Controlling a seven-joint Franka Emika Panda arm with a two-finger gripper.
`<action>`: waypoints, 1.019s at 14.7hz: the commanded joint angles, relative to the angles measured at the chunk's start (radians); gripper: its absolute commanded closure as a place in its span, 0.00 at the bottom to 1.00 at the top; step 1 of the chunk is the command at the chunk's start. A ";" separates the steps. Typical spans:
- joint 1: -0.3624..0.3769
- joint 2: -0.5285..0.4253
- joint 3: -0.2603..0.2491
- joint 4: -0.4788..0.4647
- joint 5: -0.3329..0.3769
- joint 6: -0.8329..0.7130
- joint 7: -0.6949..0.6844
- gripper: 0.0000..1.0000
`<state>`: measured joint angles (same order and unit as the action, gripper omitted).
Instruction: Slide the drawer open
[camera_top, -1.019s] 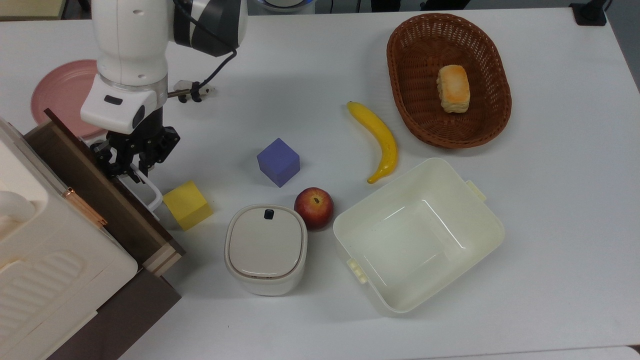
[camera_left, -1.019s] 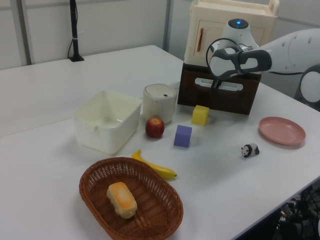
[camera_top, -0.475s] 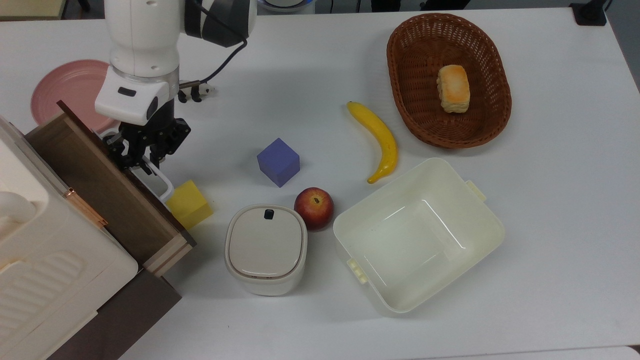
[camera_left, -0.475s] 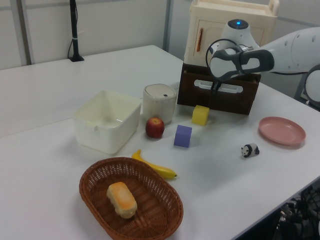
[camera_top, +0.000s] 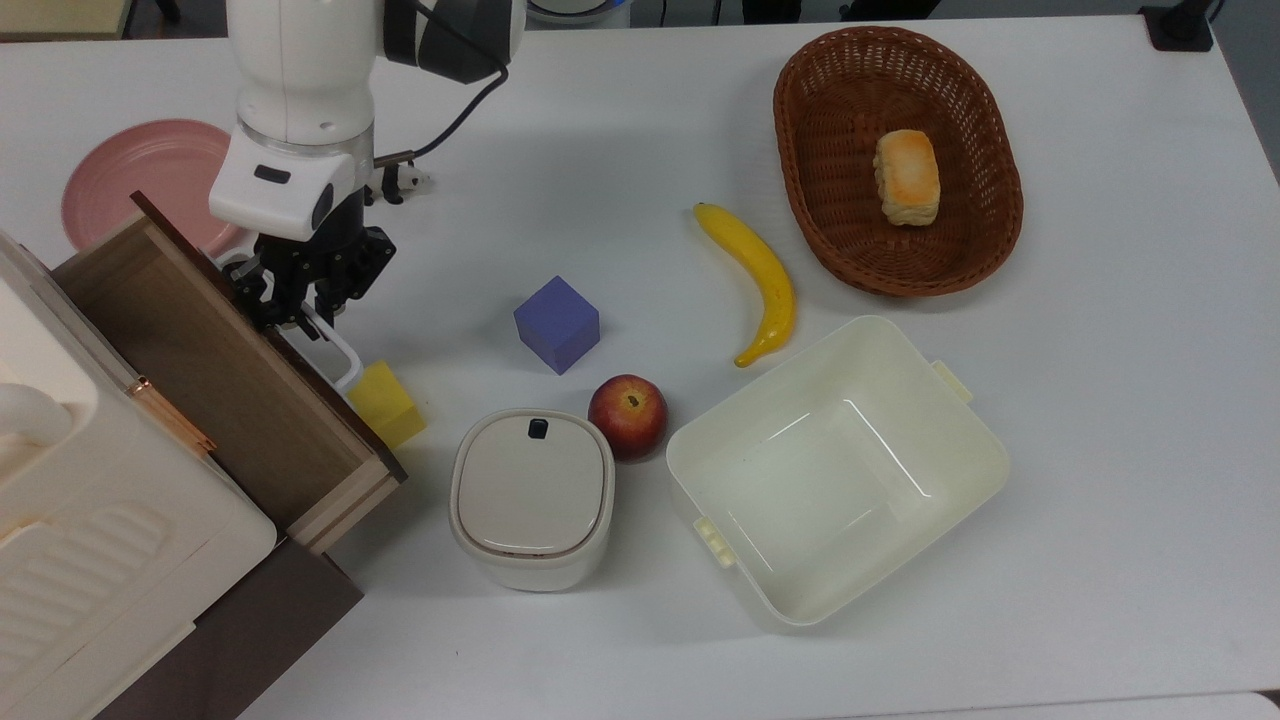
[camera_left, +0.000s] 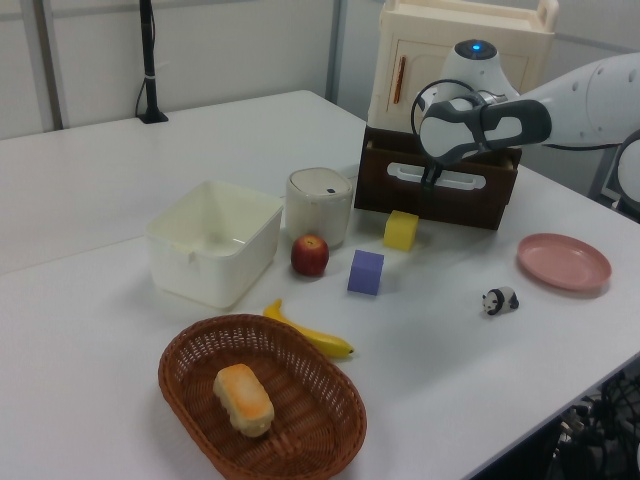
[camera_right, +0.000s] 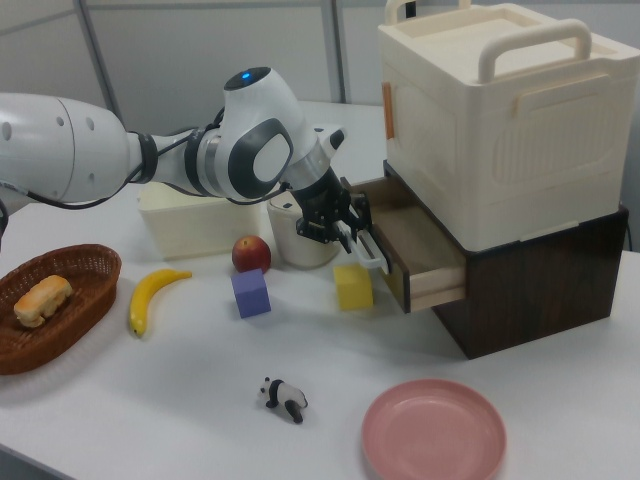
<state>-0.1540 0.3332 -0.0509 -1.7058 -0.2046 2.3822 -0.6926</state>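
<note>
Wood and make: the drawer (camera_top: 215, 385) is a light-wood box with a dark brown front panel, so it should be stiff and hold its shape under a pull; probably not heavy, since its inside looks bare in the top view
Where it is: at the top view's left, jutting partly out of a dark cabinet base (camera_right: 540, 275) that carries a cream storage case (camera_right: 495, 110)
Handle: a white loop bar handle (camera_top: 335, 352) on the front panel, the natural place to take hold; a smooth bar, likely slippery, so the grip should close square across it
Hand: the gripper (camera_top: 298, 312) is clenched around the handle, near its middle
Pull: best kept straight along the drawer's own line of travel, as an off-centre hold could skew it on its runners
Obstacle: a yellow block (camera_top: 387, 403) lies just beside the front panel and handle, right in the path, and may get nudged
Progress: drawer looks well open, with some travel perhaps left
Bystanders: small lidded white bin (camera_top: 531, 497) stands near the drawer's corner; purple cube (camera_top: 557, 323) apart
</note>
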 joint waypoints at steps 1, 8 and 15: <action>0.027 -0.072 0.005 -0.077 -0.004 0.000 0.033 0.88; 0.040 -0.105 0.005 -0.113 -0.004 -0.014 0.036 0.88; 0.048 -0.103 0.005 -0.117 -0.002 -0.017 0.035 0.88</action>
<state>-0.1364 0.2806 -0.0505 -1.7734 -0.2046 2.3821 -0.6828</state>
